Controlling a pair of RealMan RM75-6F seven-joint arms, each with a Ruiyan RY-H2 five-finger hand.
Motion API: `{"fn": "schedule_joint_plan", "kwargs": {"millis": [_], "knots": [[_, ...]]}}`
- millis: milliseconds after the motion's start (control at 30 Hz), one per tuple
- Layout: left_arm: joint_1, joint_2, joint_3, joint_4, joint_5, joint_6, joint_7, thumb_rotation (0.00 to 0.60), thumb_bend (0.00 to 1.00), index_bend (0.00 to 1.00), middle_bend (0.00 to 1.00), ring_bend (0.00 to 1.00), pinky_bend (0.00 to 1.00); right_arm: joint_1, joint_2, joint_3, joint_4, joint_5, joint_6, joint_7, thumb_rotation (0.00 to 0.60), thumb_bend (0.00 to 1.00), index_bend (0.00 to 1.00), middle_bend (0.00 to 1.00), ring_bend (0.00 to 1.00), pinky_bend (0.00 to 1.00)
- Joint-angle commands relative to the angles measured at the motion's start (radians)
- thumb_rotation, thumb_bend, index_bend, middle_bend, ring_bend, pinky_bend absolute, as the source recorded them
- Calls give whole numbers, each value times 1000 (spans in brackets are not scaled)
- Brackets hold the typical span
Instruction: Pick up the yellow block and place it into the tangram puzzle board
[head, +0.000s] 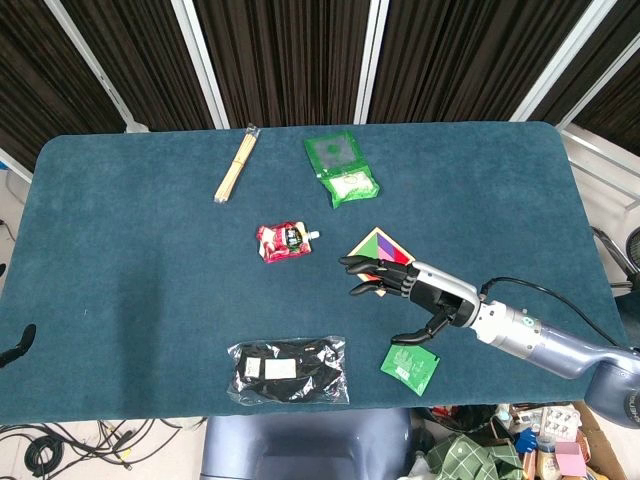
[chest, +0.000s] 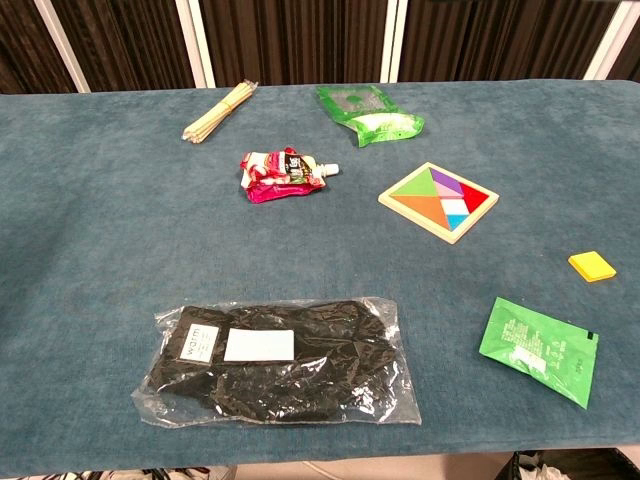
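The yellow block (chest: 592, 266) lies flat on the blue cloth at the right, a short way right of and nearer than the tangram board (chest: 438, 200). The head view does not show the block where my right arm crosses. My right hand (head: 410, 290) hovers over the near right part of the board (head: 372, 243), fingers spread toward the left and thumb hanging apart, holding nothing. The chest view does not show this hand. A dark sliver at the table's left edge (head: 18, 345) looks like part of my left hand; its fingers cannot be made out.
A small green packet (chest: 540, 350) lies near the front edge, below the block. A black bag in clear plastic (chest: 280, 360) sits front centre. A red pouch (chest: 283, 174), a green bag (chest: 368, 113) and a bundle of sticks (chest: 218, 111) lie further back.
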Motion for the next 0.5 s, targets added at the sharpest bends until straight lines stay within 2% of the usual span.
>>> {"fn": "schedule_joint_plan", "kwargs": {"millis": [33,500], "knots": [[-1,0,0,0,-2,-2,0,600,313,0,0,0,0,6,8,-12,-3,0,-2,1,600,107,169,20,0,136],[2,-2,-2,-3,3,11,6,600,313,0,0,0,0,14,-7,-36,0,23,-9,-38,600,108,169,20,0,136]]}}
